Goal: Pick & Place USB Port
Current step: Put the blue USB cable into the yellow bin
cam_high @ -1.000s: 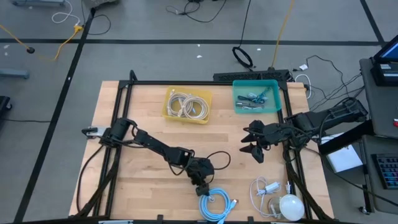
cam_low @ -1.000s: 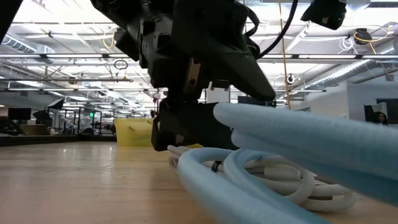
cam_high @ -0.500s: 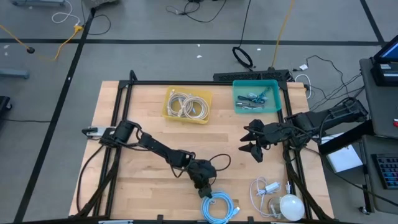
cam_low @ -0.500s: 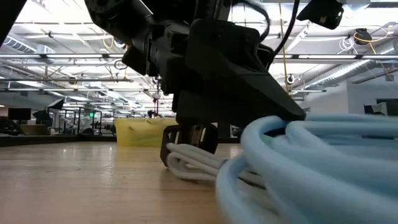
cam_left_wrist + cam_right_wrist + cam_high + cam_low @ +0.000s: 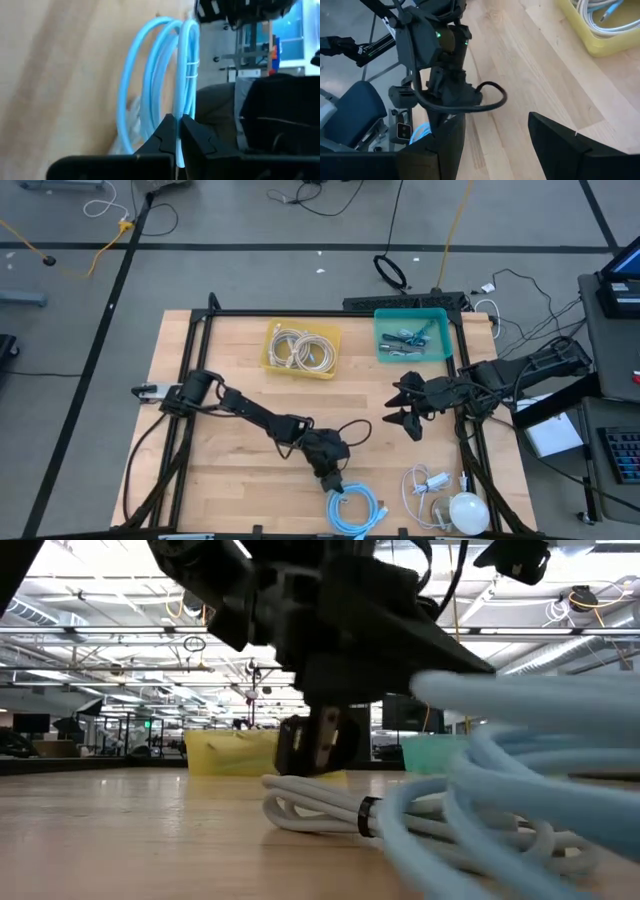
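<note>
Pinched together on a strand of the blue cable (image 5: pixel 150 95), the left gripper (image 5: pixel 178 131) has its fingers (image 5: pixel 162 137) pressed nearly shut with the thin cord caught between the tips, as the left wrist view shows. From above, that gripper (image 5: pixel 328 476) sits at the near edge of the table (image 5: pixel 230 360), right at the top of the coil (image 5: pixel 354 512); gripping one loop beside the white tie probably lets the whole bundle come up as one piece. Across the table, the low view shows the coil (image 5: pixel 470 810) held up off the wood to the right of the dark gripper body. The right gripper (image 5: pixel 408 412) waits well apart, hovering over the right side with its fingers (image 5: pixel 555 142) spread and nothing between them. Two bins stand at the far edge: a yellow bin (image 5: pixel 303 349) holding pale coiled cables and a teal bin (image 5: pixel 411 334) holding small parts, likely the drop points. A white cable (image 5: pixel 428 484) and a white round thing (image 5: pixel 467 511) lie at the near right corner. No writing or brand is readable anywhere.
</note>
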{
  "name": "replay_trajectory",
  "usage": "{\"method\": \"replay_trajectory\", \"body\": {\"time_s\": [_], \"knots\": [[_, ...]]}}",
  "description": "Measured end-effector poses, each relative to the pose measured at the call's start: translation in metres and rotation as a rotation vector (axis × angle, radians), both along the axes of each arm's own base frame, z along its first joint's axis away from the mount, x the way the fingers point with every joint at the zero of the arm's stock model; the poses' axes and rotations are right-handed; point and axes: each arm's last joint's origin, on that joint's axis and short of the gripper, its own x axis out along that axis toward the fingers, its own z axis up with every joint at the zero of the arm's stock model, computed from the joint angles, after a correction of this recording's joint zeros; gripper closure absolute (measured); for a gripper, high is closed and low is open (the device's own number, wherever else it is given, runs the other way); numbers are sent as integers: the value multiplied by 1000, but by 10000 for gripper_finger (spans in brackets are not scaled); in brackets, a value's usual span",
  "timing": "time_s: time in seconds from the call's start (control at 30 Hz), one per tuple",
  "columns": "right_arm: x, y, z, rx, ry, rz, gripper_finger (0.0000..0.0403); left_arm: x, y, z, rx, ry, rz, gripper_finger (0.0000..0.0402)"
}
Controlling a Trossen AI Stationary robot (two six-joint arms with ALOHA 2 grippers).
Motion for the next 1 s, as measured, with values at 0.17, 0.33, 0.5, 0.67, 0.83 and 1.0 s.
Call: {"method": "replay_trajectory", "body": {"time_s": [0.17, 0.33, 0.5, 0.67, 0.83, 1.0], "knots": [[1, -1, 1, -15, -12, -16, 193, -5, 6, 27, 5, -19, -5, 396], [1, -1, 1, -32, -17, -11, 193, -12, 29, 63, 75, -64, 46, 396], [1, -1, 1, -47, -26, -28, 193, -25, 63, 99, 185, -79, 165, 396], [1, -2, 1, -52, -28, -35, 193, -45, 104, 146, 273, -136, 370, 396], [1, -2, 2, -59, -36, -49, 193, -74, 147, 174, 414, -74, 622, 396], [5, -1, 3, -52, -73, -47, 193, -98, 187, 176, 542, 86, 845, 396]]}}
